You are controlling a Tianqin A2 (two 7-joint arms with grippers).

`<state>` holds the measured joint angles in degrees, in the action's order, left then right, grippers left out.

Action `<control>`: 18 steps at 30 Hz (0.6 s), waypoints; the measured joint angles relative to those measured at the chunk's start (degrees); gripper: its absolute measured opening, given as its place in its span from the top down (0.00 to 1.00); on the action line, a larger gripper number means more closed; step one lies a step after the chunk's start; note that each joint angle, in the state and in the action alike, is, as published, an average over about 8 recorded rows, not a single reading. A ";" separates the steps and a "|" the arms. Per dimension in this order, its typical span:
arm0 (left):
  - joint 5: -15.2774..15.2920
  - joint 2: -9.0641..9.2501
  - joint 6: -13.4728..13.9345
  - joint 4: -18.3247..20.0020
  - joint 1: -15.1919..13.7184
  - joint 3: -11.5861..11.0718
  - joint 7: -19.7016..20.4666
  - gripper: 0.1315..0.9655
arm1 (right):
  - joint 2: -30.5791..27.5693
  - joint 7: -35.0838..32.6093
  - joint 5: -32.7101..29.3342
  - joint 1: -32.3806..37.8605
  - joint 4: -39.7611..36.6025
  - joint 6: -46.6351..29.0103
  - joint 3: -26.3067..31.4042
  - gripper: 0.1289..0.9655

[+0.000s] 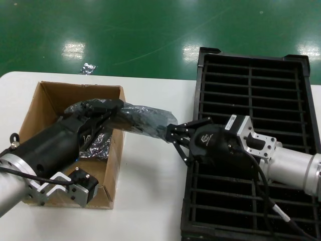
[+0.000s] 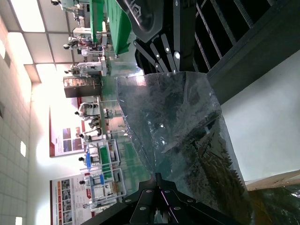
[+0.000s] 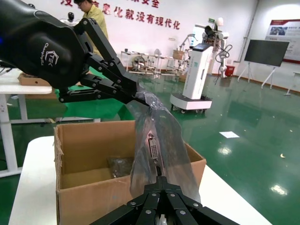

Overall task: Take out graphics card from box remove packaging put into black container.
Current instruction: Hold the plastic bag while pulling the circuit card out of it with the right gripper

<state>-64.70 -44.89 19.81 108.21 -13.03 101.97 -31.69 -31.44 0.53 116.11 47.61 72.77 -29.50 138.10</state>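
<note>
head view downward, wrist views close, facing, sharing packaging (image 1: 143, 118)

A shiny green floor (image 1: 125, 35) is stretching past the far edge of the white tabletop (image 1: 145, 196), and ceiling lights are glinting on it. A white wall with red writing (image 3: 140, 14) is standing behind, and a dark screen on legs (image 3: 268, 55) is standing nearby.

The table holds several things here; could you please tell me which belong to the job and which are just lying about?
Job:
- packaging, shut in both the left gripper and right gripper
- graphics card, inside it
- box
- black container

Lying about:
- crumpled foil scrap on the floor
- another bag in the box
</note>
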 joint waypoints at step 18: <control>0.00 0.00 0.00 0.00 0.00 0.00 0.00 0.99 | 6.72 2.06 -12.48 -3.90 -1.46 -5.00 -8.94 1.00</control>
<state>-64.70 -44.89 19.81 108.21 -13.03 101.97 -31.69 -24.72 2.60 103.62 43.71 71.32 -34.50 129.17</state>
